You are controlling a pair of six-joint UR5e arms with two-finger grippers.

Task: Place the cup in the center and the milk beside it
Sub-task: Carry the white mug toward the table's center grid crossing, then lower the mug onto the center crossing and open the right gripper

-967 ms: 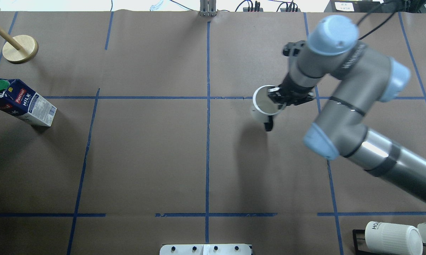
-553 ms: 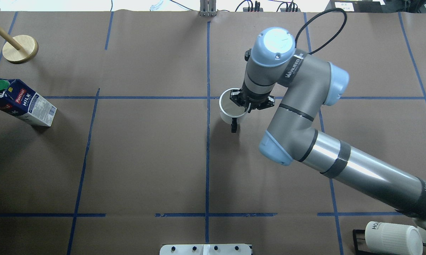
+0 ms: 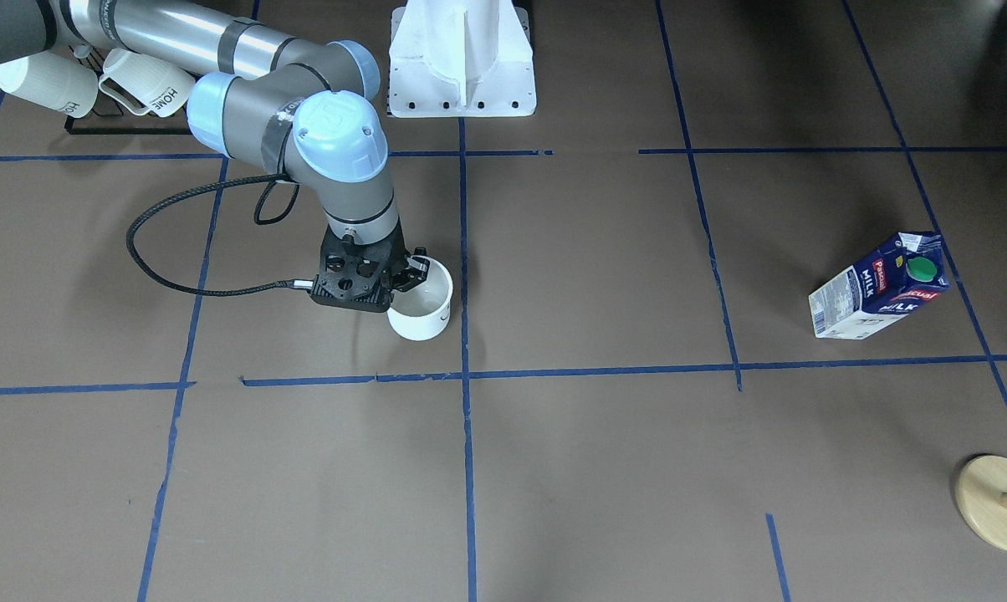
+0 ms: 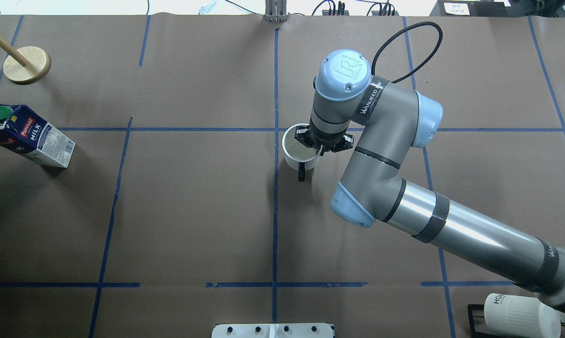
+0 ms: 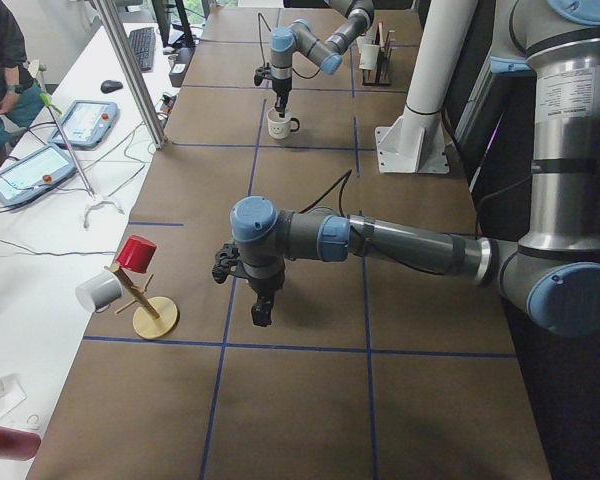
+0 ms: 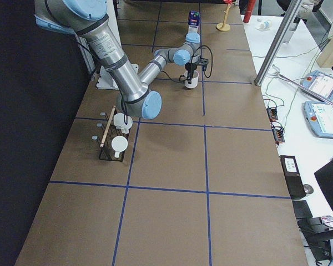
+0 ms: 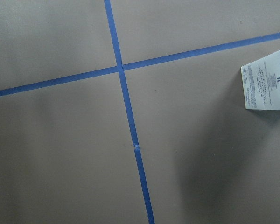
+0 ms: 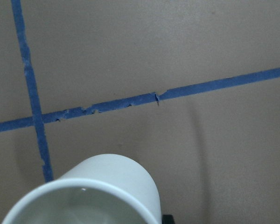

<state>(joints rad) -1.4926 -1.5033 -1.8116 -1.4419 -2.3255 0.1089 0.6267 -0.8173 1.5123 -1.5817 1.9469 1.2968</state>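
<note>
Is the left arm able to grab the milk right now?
Probably yes: the milk sits close in the left wrist camera's view, with only bare table beside it and nothing blocking.

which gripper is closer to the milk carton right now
Left. The left gripper hangs near the milk carton, whose base shows at its wrist view's edge; the right gripper is far off, fingers on the cup.

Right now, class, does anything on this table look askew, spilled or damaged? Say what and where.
The thin blue tape line near the smooth white mug is damaged: ragged edge, small tear. Nothing looks spilled, and the blue-and-white milk carton stands upright.
</note>
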